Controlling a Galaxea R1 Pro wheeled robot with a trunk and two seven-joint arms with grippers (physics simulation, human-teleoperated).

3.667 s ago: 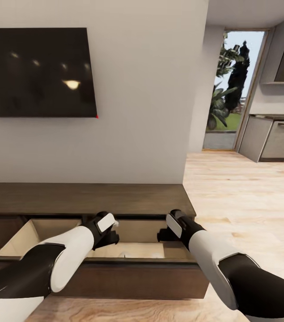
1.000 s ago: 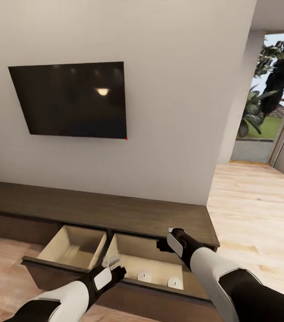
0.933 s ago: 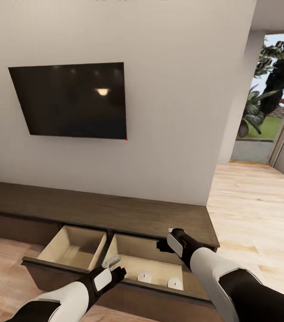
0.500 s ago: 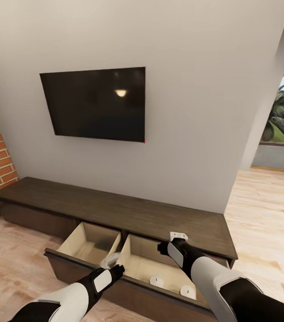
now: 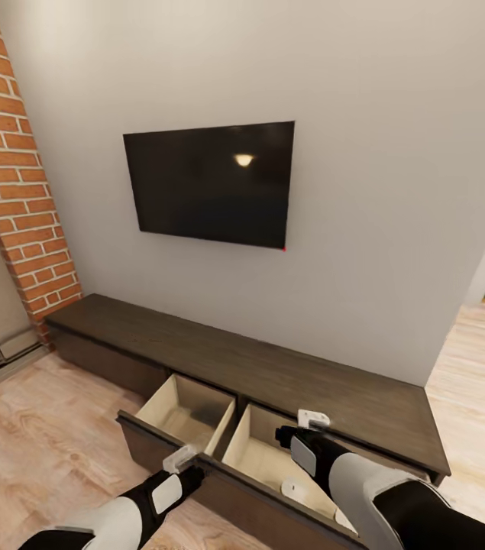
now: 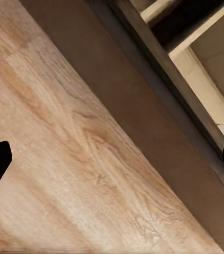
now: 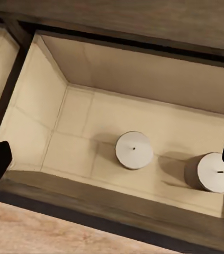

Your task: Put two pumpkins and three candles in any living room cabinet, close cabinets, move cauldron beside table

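Two candles (image 7: 134, 150) stood apart in the cabinet (image 5: 288, 382) drawer; right pincer (image 5: 312, 419) above gaped wide, left pincer (image 5: 179, 460) wide, both empty

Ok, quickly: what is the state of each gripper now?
Left gripper: open, holding nothing.
Right gripper: open, empty, above the drawer with two candles.

Home living room. Flat black television (image 5: 211, 183) mounted on a plain pale wall (image 5: 395, 153); long low dark-brown cabinet (image 5: 219, 363) beneath it, drawers with pale tan insides. Red-brick fireplace (image 5: 13, 176) at one side. Light wood-plank floor (image 5: 36, 443). Two white candles (image 7: 134, 150) in a drawer.
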